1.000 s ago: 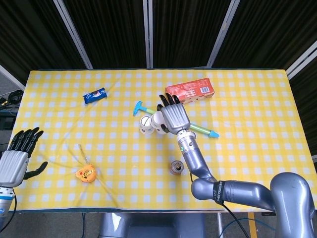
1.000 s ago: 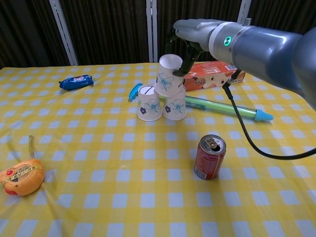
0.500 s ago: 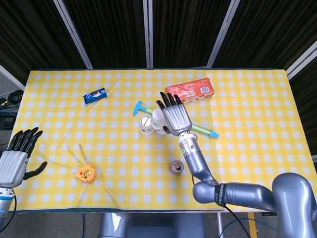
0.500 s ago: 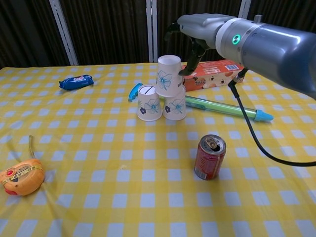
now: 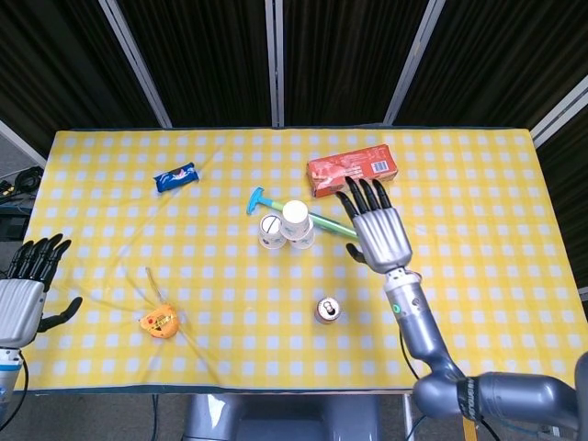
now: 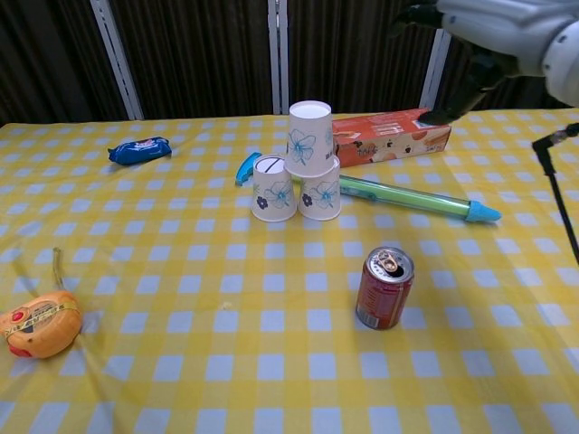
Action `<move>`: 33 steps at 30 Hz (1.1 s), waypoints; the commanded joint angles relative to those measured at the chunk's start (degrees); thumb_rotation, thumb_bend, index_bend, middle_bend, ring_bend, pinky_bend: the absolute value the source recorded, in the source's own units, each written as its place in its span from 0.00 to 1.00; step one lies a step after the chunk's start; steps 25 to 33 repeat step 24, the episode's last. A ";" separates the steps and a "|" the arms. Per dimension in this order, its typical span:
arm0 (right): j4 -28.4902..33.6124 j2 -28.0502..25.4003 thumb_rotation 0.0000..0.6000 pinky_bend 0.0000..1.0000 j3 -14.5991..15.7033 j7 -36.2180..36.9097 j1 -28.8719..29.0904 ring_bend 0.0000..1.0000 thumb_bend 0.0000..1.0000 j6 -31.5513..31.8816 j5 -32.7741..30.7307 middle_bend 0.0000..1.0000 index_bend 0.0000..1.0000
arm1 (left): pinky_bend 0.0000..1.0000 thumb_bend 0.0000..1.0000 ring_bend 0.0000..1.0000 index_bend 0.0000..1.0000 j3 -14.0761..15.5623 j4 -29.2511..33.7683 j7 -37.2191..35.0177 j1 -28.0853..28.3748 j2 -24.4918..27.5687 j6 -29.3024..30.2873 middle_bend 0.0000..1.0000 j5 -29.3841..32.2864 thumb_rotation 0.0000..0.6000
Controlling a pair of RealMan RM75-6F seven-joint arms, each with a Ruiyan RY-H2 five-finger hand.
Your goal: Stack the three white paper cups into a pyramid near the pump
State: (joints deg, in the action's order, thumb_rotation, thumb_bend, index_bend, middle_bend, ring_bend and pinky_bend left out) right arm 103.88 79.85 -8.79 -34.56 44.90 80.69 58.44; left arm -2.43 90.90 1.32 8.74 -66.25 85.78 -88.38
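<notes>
Three white paper cups with blue flowers form a pyramid: two upside down on the cloth (image 6: 274, 195) (image 6: 320, 194), a third (image 6: 308, 137) (image 5: 296, 216) upside down on top. The green pump with blue ends (image 6: 412, 200) (image 5: 323, 222) lies right behind them. My right hand (image 5: 376, 231) (image 6: 493, 34) hovers open, fingers spread, to the right of the stack and clear of it. At the table's near left edge sits my left hand (image 5: 26, 290), open and holding nothing; only the head view shows it.
A red soda can (image 6: 384, 287) stands in front of the cups. A long red box (image 6: 391, 136) lies behind the pump. A blue snack packet (image 6: 139, 149) is at the far left, an orange tape measure (image 6: 38, 324) at the near left.
My right hand has let go of the top cup and drawn back to the right and upward. The top cup now stands straight on the two lower cups. Left hand barely moved.
</notes>
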 commanded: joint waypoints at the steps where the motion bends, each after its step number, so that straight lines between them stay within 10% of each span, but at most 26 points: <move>1: 2.87 -5.83 1.00 0.02 7.46 7.18 -8.48 0.00 0.13 6.48 9.94 0.00 0.14 | 0.00 0.29 0.00 0.00 0.03 -0.19 0.61 -0.14 -0.42 0.06 0.00 0.11 1.00; 11: -5.50 -9.42 1.00 0.00 17.18 19.36 -23.72 0.00 0.13 14.51 21.10 0.00 0.05 | 0.00 0.27 0.00 0.00 0.99 -2.74 2.94 -1.72 -2.92 1.93 0.00 -0.64 1.00; 33: -13.54 -7.77 1.00 0.00 19.24 28.48 -32.71 0.00 0.13 17.37 25.08 0.00 0.04 | 0.00 0.26 0.00 0.00 1.97 -3.32 4.01 -3.65 -4.08 4.77 0.00 -2.27 1.00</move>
